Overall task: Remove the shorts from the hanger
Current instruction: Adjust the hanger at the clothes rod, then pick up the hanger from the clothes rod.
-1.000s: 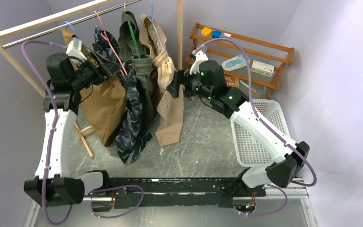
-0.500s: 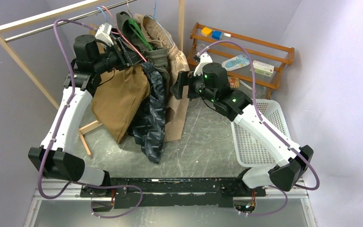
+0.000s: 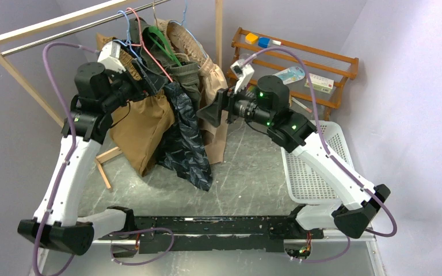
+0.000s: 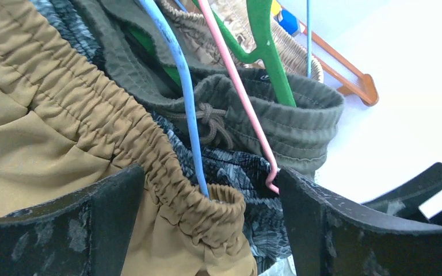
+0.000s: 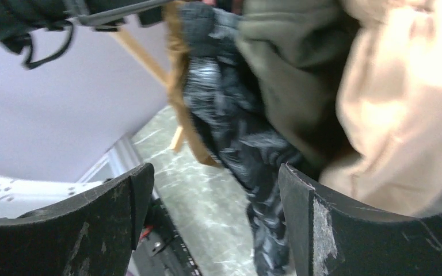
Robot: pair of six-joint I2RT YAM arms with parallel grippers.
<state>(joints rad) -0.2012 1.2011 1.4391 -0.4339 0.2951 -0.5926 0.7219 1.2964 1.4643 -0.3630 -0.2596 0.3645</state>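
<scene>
Looking down from above and behind the arms (image 3: 69, 172), taking in the whole worktop (image 3: 247, 172). Peering from the left wrist between its fingers (image 4: 52, 230), very close on waistbands of the shorts (image 4: 34, 149). Facing them from the right wrist, farther off, blurred. Sharing those shorts across all three views.

All four pairs hang bunched together: tan shorts (image 3: 144, 129) leftmost, then navy patterned shorts (image 3: 187, 144), olive shorts (image 3: 189, 75), beige shorts (image 3: 214, 80) rightmost.
</scene>
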